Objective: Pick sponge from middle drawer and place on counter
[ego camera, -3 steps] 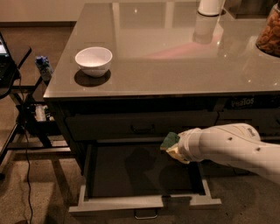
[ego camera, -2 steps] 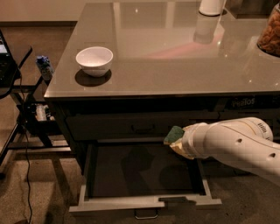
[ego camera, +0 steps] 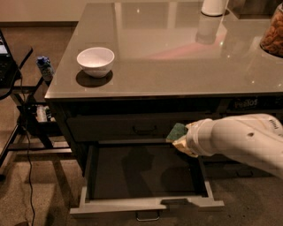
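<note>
The sponge [ego camera: 177, 131], dark green over a yellow layer, is held at the tip of my white arm. It hangs in the air above the right part of the open middle drawer [ego camera: 146, 205]. My gripper [ego camera: 180, 137] is shut on the sponge, just below the counter's front edge; its fingers are mostly hidden by the sponge and the arm. The drawer's dark floor shows nothing lying in it. The counter [ego camera: 168, 57] is the glossy grey slab above.
A white bowl [ego camera: 95, 61] stands on the counter's left front. A white cylinder [ego camera: 214, 6] and a jar [ego camera: 273, 33] stand at the back right. A shut drawer [ego camera: 143, 128] sits above the open one. A black side table [ego camera: 13, 73] with cables stands at left.
My gripper has risen and shifted slightly right with the sponge, from over the drawer toward the counter's front edge. The drawer and bowl have not moved.
</note>
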Action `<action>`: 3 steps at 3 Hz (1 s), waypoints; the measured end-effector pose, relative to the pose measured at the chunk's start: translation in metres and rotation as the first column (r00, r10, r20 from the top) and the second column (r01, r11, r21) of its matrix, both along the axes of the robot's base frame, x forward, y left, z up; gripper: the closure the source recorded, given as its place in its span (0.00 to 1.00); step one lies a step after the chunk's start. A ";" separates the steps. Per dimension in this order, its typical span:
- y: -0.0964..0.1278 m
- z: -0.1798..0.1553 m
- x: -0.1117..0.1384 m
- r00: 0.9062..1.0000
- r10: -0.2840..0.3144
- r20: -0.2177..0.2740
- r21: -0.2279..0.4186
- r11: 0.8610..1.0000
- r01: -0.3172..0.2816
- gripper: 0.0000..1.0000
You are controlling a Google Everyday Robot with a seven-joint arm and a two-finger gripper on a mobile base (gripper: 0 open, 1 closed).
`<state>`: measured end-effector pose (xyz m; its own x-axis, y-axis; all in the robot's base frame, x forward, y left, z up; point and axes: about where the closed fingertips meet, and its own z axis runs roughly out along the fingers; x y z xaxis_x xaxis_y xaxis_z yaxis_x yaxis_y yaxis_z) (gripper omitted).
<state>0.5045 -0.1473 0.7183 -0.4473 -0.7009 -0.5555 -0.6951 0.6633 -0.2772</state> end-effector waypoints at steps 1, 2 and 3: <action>0.001 0.048 -0.004 0.999 0.018 0.044 0.008 1.000 -0.018 1.00; -0.002 0.097 -0.009 0.994 0.020 0.106 0.005 1.000 -0.021 1.00; -0.002 0.100 -0.009 0.994 0.022 0.110 0.005 1.000 -0.023 1.00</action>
